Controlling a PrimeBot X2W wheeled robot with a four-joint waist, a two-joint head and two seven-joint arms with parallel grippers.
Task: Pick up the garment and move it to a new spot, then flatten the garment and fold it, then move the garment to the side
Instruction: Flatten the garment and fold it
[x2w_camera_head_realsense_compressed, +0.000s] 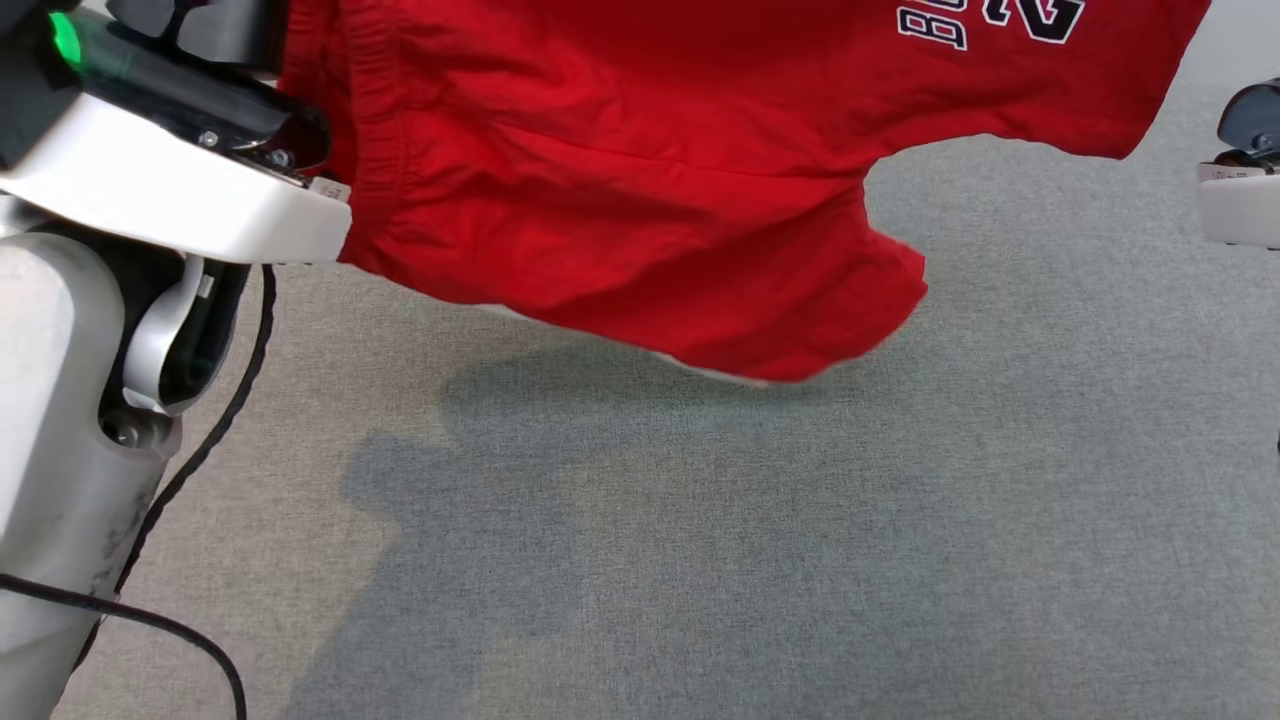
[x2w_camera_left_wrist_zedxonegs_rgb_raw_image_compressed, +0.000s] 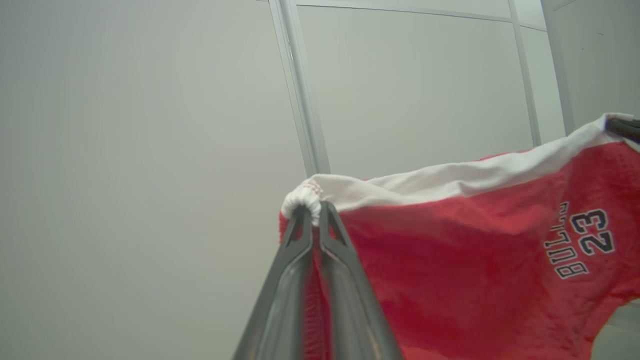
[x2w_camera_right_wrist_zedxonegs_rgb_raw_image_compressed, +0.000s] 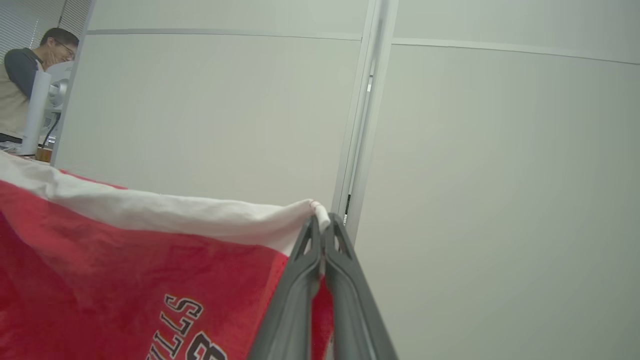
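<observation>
Floor (x2w_camera_head_realsense_compressed: 760, 560) shows in head view; wrist views show left tool (x2w_camera_left_wrist_zedxonegs_rgb_raw_image_compressed: 315, 214) and right tool (x2w_camera_right_wrist_zedxonegs_rgb_raw_image_compressed: 324, 226) pinching the garment (x2w_camera_left_wrist_zedxonegs_rgb_raw_image_compressed: 450, 260).

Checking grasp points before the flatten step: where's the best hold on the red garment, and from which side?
Probably the white edge of the red garment, one end per end effector, each coming in from outside its end. The left end effector and right end effector are shut there, and the edge runs nearly straight between them, so the cloth hangs spread.

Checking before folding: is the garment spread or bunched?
Spread: the garment hangs stretched between left gripper and right gripper, each pinching one corner.
</observation>
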